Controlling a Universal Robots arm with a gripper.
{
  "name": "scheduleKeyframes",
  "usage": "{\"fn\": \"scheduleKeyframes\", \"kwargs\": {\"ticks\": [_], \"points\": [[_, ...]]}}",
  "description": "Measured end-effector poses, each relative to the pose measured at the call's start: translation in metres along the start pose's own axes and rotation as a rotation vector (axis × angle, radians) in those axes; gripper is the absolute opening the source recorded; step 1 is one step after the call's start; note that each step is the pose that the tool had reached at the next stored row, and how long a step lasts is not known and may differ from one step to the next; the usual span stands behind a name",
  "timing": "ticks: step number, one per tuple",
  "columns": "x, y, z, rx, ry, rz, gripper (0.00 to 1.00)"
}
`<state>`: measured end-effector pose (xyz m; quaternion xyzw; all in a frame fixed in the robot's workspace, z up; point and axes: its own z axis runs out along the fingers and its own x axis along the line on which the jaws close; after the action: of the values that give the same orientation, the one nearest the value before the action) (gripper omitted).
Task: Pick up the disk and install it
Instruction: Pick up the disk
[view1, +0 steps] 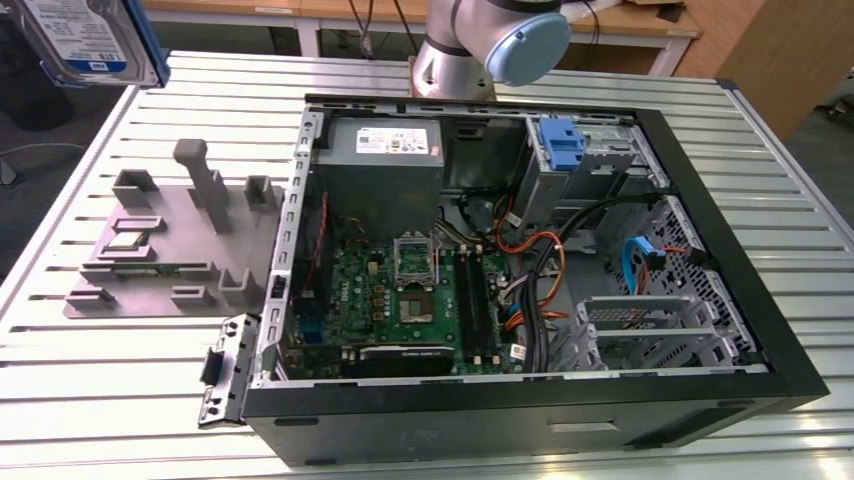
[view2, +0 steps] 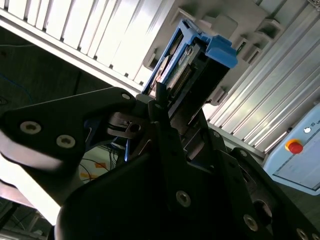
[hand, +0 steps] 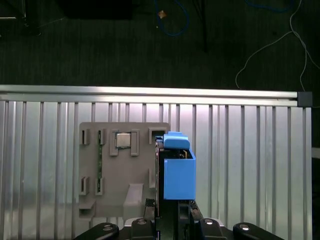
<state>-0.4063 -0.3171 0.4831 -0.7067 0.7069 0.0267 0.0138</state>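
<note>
- The disk (view1: 83, 40) hangs in the upper left corner of the exterior view, high above the slatted table (view1: 107, 400). Its label faces the camera and the frame edge cuts it off.
- The gripper (hand: 171, 206) is clamped on the disk, one black finger on each flat side. In both wrist views the disk (view2: 197, 65) sticks out edge-on beyond the fingers, with its blue bracket at the far end.
- In the first wrist view the disk hangs over the border of the grey fixture (hand: 125, 165). Bare slats run away on its other side, and the table's long edge (hand: 150, 91) has dark floor beyond it.
- In the exterior view the fixture sits at left centre, just beside the open computer case (view1: 747, 330), with free slats on its other sides.
- Inside the case, a blue bracket (view1: 566, 150) stands in the bay at upper right. The power-supply box (view1: 384, 148) sits at upper middle.
- The arm's joint (view1: 521, 45) rises at top centre, behind the case.
</note>
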Motion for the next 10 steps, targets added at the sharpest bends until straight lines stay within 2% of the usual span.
{"fn": "scheduleKeyframes", "kwargs": {"ticks": [3, 10], "points": [[0.0, -0.0043, 0.0, 0.0002, -0.0001, 0.0, 0.35], [0.0, -0.0238, -0.0004, 0.0, -0.0001, 0.0, 0.35]]}}
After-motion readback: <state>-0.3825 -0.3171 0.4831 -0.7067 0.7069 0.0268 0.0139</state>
